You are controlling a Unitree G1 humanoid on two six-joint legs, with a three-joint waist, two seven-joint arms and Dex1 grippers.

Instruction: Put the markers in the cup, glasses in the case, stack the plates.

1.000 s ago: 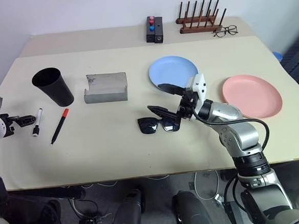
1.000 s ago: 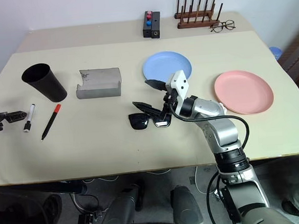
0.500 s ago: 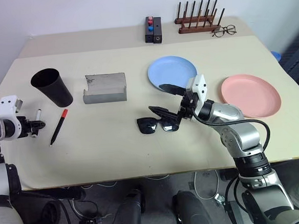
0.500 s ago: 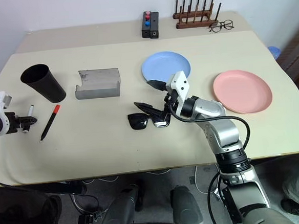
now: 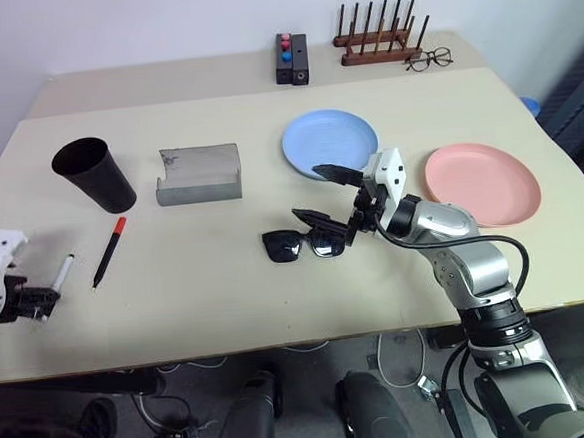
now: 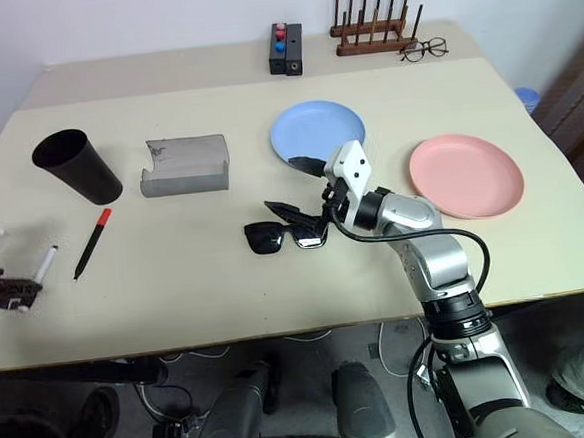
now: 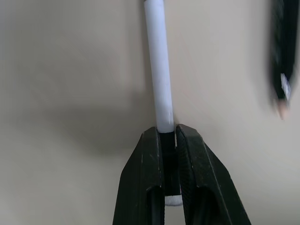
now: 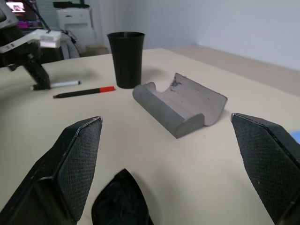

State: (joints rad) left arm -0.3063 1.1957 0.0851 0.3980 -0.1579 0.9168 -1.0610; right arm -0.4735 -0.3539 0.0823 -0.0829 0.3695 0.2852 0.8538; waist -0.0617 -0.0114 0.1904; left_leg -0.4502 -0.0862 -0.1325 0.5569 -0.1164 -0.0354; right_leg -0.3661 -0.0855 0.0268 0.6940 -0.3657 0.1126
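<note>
While the left gripper [image 7: 169, 140] pinches a white marker [image 7: 157, 65] by its black end at the table's [image 5: 278, 310] nine o'clock edge, the red-capped marker [image 5: 109, 252] lies at two o'clock of it. Light, stiff, slippery: grip mid-barrel. Cup [image 5: 93, 175] stands at one o'clock. Right gripper [image 5: 325, 192] hovers wide open over the sunglasses [image 5: 304, 244].
</note>
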